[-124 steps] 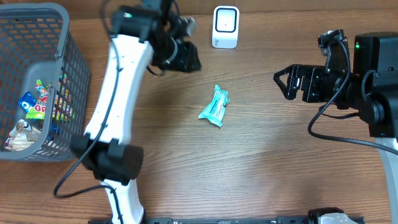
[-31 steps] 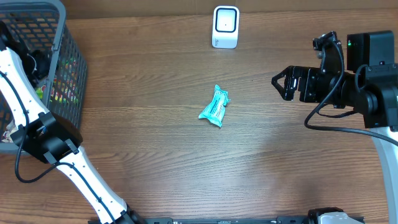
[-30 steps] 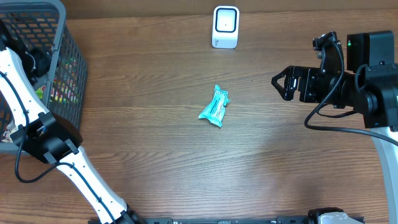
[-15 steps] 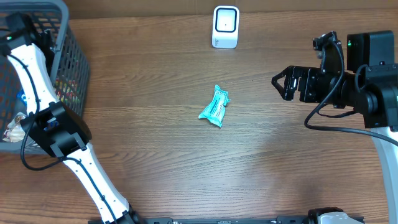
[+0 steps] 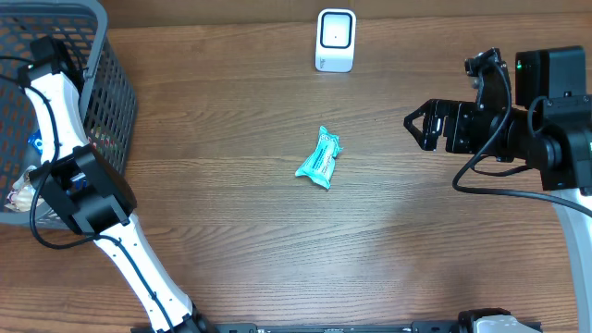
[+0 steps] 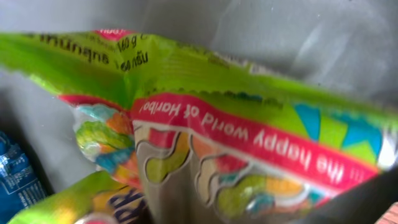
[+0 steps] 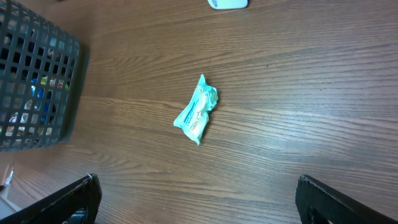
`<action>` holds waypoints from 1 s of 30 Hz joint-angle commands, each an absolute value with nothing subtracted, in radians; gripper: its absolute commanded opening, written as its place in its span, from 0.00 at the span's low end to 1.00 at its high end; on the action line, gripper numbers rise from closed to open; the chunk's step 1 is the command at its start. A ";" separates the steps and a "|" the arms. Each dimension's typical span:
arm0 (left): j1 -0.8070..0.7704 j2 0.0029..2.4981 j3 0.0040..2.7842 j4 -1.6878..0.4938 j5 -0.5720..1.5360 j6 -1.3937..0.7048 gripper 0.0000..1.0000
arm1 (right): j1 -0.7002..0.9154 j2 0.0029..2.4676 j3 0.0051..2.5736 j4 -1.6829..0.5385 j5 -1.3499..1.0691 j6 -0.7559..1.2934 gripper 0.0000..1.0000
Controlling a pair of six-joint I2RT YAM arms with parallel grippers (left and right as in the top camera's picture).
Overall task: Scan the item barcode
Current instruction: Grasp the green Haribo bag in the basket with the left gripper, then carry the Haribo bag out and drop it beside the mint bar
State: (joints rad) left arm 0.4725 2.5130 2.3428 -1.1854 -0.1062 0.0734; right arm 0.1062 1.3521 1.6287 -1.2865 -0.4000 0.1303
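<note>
**Step in hand: draw the green sweet bag out of the basket for scanning**
The bag lies inside the basket at the bench's left end and fills the left wrist view. The left hand is closed, apparently pinching the bag's film. Lift straight up to clear the mesh wall and the neighbouring packets. No barcode shows yet, so expect to turn the bag before presenting it to the white scanner. Pass clear of the teal packet lying mid-bench. The right hand waits open, well apart.
</note>
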 commanded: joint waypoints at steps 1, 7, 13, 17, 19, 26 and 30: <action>0.464 2.517 2.337 -1.235 -0.084 0.016 0.04 | 0.112 1.347 1.649 -1.278 -0.394 0.125 1.00; 0.466 2.517 2.548 -1.399 -0.071 -0.025 0.04 | 0.112 1.347 1.649 -1.272 -0.394 0.125 1.00; 0.471 2.516 2.977 -1.641 0.000 -0.024 0.04 | 0.112 1.347 1.649 -1.273 -0.395 0.127 1.00; 0.471 2.458 3.136 -1.689 0.020 -0.031 0.04 | 0.112 1.347 1.649 -1.272 -0.395 0.127 1.00; 0.469 2.399 3.138 -1.689 0.019 -0.031 0.04 | 0.112 1.347 1.649 -1.272 -0.395 0.127 1.00; 0.469 2.183 3.137 -1.690 0.048 -0.034 0.04 | 0.112 1.347 1.649 -1.277 -0.398 0.127 1.00; 0.463 2.059 3.130 -1.690 0.179 -0.034 0.04 | 0.112 1.347 1.649 -1.272 -0.398 0.127 0.99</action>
State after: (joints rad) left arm 0.4725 2.1826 3.1081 -1.6939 0.0532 -0.0212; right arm 0.1062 1.3521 1.6287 -1.2766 -0.4004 0.1307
